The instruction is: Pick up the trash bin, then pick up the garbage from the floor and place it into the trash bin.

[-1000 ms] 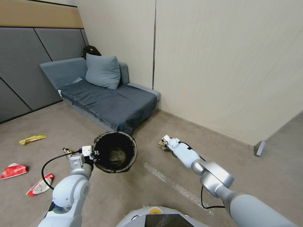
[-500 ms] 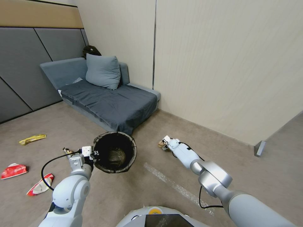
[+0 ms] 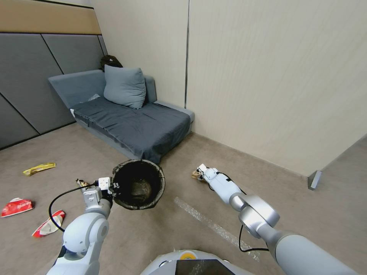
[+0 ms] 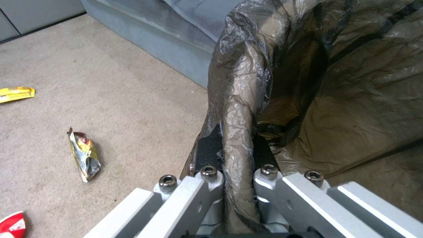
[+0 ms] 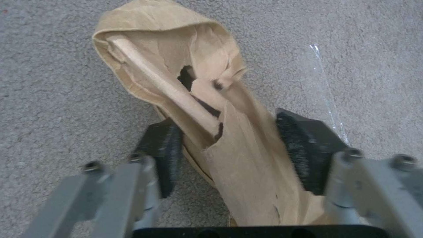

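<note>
Meanwhile, left gripper (image 4: 238, 172) fingers clamped on trash bin (image 3: 138, 184) rim, right gripper (image 5: 240, 148) fingers closing around tan wrapper (image 5: 198, 99).

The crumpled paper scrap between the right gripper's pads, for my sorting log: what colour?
Plain light tan crumpled paper scrap, clearest in the right wrist view.

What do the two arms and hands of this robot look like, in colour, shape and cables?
Both arms are light grey tubes with round silver joints. A black cable loops beside each. The left hand and right hand have pale metal finger links with dark screws and black textured pads.
</note>
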